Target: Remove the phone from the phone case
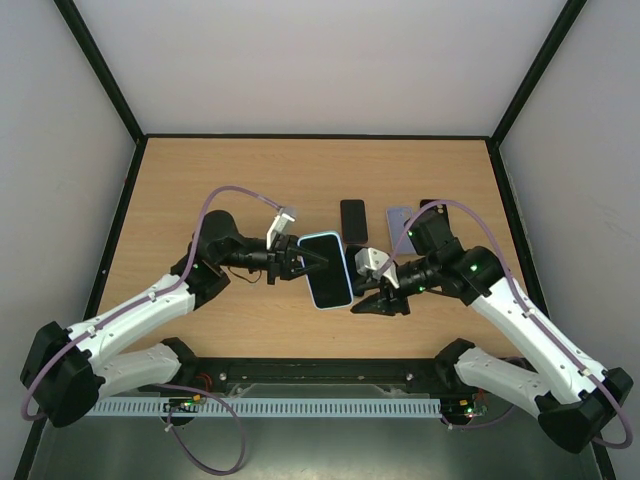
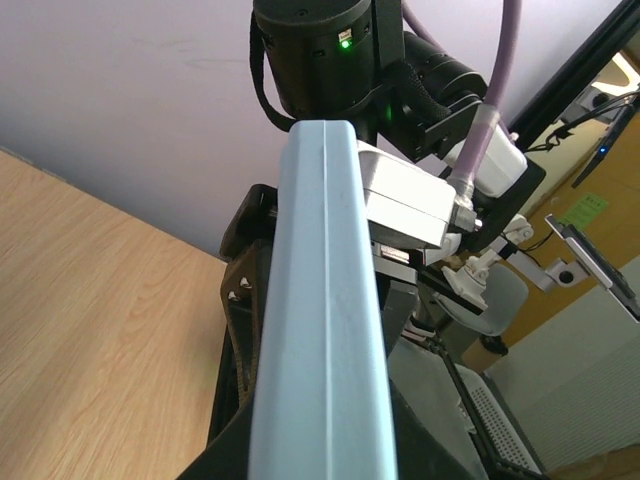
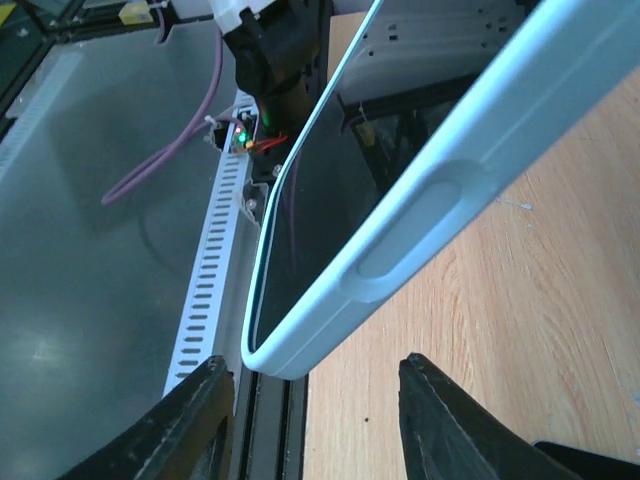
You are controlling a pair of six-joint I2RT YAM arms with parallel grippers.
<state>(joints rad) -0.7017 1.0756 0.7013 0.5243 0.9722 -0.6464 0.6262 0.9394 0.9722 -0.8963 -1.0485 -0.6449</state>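
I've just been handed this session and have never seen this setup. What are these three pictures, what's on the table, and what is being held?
The overhead picture looks down from behind two robot arms bolted at the near edge of a wooden table. The other two pictures come from small cameras on each arm's wrist, looking along its own fingers.

The left gripper is shut on the left edge of a phone in a light blue case, holding it up between the arms. Its wrist camera sees the case edge-on, very close. The right gripper sits at the phone's right side with its jaws apart; in its wrist view the fingers flank a corner of the case without touching it.

Farther back on the table lie a dark phone and a greyish phone-sized item.
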